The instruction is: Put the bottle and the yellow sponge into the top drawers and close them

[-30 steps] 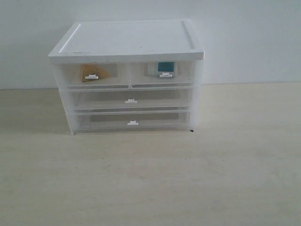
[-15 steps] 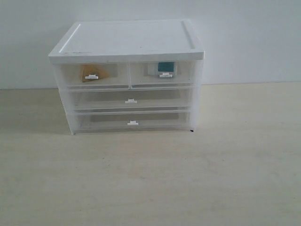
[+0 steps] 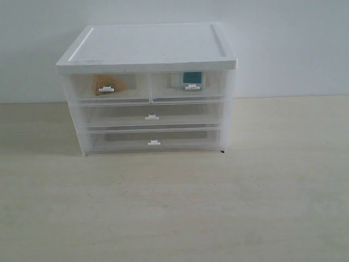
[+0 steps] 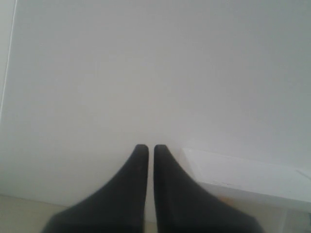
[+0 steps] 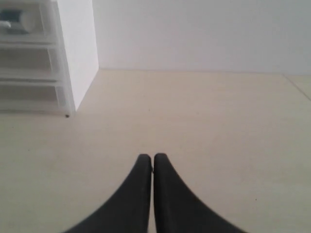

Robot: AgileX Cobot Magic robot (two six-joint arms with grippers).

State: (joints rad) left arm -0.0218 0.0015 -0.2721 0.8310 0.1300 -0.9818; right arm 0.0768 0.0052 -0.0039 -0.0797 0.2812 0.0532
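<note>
The yellow sponge (image 3: 107, 83) lies inside the top left drawer (image 3: 133, 87), which is pushed in flush. Behind the clear front of the top right drawer (image 3: 212, 86), also pushed in, sits the bottle (image 3: 191, 78) with its teal label. Neither gripper appears in the exterior view. In the left wrist view my left gripper (image 4: 147, 148) is shut and empty, facing the white wall beside the cabinet top (image 4: 243, 172). My right gripper (image 5: 146, 157) is shut and empty over the table, well away from the cabinet (image 5: 77, 53).
The white cabinet (image 3: 150, 46) stands at the back of the pale wooden table (image 3: 174, 207) against a white wall. Two full-width drawers (image 3: 125, 115) below the top pair are shut.
</note>
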